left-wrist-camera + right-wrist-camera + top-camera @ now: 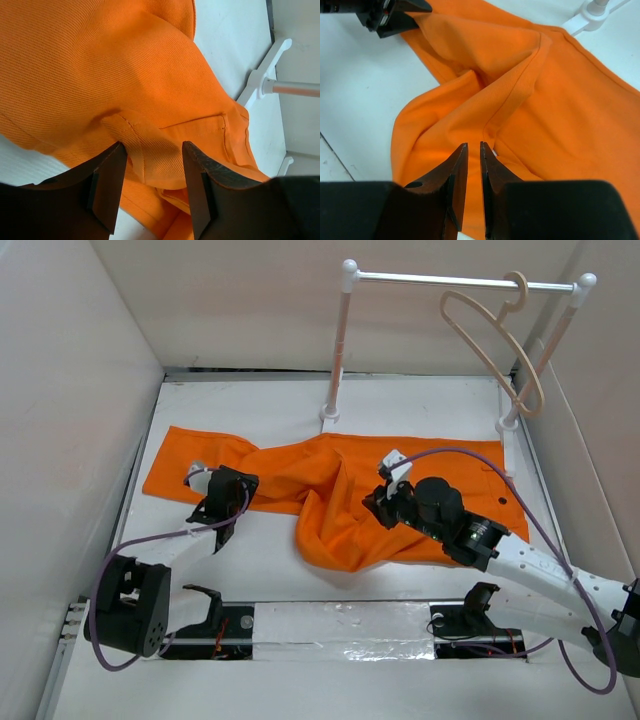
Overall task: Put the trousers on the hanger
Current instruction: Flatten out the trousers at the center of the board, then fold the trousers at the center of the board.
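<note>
The orange trousers (pixel 330 490) lie spread across the middle of the table, bunched into a fold near the centre. The beige hanger (pixel 495 350) hangs by its hook from the white rail at the back right, bare. My left gripper (pixel 243 490) is open at the trousers' left part; in the left wrist view its gripper (pixel 152 147) straddles a stitched fold of the cloth (pixel 125 65). My right gripper (pixel 380 502) is over the central fold; in the right wrist view its gripper (pixel 474 145) is nearly closed and empty above the trousers (pixel 560 100).
The white rail (pixel 460 280) stands on two posts at the back, its feet next to the trousers' far edge (pixel 265 80) (pixel 592 12). White walls enclose the table on the left, back and right. The left gripper shows in the right wrist view (pixel 395 15).
</note>
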You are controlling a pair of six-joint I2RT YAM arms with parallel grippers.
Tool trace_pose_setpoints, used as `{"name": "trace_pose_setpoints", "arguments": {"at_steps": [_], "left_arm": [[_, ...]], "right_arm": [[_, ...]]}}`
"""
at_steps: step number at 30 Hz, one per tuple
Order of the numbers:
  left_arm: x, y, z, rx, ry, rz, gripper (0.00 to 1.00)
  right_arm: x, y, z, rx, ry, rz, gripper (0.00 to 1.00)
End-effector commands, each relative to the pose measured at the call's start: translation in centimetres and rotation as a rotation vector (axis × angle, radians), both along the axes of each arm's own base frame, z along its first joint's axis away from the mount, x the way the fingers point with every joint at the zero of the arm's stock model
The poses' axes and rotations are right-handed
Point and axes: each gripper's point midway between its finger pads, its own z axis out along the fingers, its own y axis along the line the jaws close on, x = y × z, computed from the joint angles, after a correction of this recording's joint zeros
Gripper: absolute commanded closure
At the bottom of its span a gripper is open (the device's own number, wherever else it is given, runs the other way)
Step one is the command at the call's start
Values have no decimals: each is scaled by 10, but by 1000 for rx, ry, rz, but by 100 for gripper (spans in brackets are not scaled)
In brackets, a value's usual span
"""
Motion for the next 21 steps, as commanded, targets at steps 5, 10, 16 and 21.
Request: {"name": "trace_pose_setpoints", "arguments": {"at_steps": [5, 10, 16, 21], "left_arm": [[11, 7, -2, -7, -41, 58, 64], [15, 9, 3, 0, -72, 69, 74], [22, 8, 35, 13, -148, 46, 100], [10, 19, 121, 94, -305, 31, 100]], "right_arm": [[-10, 3, 12, 82, -15, 7, 78], [-12, 0, 12, 96, -14, 1, 78], [-7, -5, -1, 77, 8, -44, 63], [9, -28, -36, 47, 127, -223, 35]]}}
